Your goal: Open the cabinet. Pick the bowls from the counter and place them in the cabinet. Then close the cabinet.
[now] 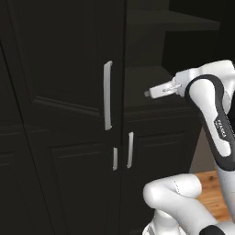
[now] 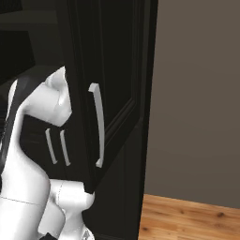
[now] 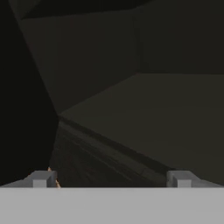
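Left base view: the tall black panelled double-door cabinet stood with its left door partly open, the long slim white vertical bar handle upright near that door's right edge; the right half was open, showing dark inner shelves. The pincer hung in front of the open half at shelf level, released and grasping nothing, fingers pointing left toward the partly open left door. Two shorter white handles marked the lower doors beneath. Right base view: the right door was swung outward toward the camera, its own white bar handle facing out; a plain grey-brown wall and a wooden plank floor lay to the right. Hand view: the two light grey fingertips stood wide apart, looking onto a bare dark shelf board inside the cabinet. No bowl was visible, so their place could not be told. Judgement: the door is rigid, hinged and probably light to swing; the bar handle offers the best hold, gripped across its mid-length. The bowls are likely stiff, light and smooth, best pinched at the rim.
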